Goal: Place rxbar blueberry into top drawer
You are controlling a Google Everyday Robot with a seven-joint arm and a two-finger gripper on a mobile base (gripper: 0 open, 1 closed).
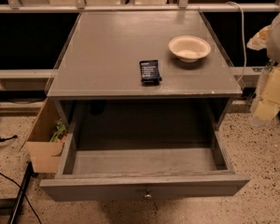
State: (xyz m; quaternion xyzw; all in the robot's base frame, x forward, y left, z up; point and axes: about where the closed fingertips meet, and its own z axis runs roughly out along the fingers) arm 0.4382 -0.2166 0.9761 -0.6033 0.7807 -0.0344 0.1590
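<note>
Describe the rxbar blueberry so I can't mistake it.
Find the grey cabinet top above the open top drawer. Near its front edge lies the rxbar blueberry, left of and in front of the bowl. It is flat, dark and rectangular, unlike the round cream bowl; the gripper hangs off to the right.

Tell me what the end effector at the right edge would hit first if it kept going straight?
The end effector hangs right of the wide grey wooden top drawer, apparently pointing down. It would likely meet the speckled stone floor first, though depth is unclear.
</note>
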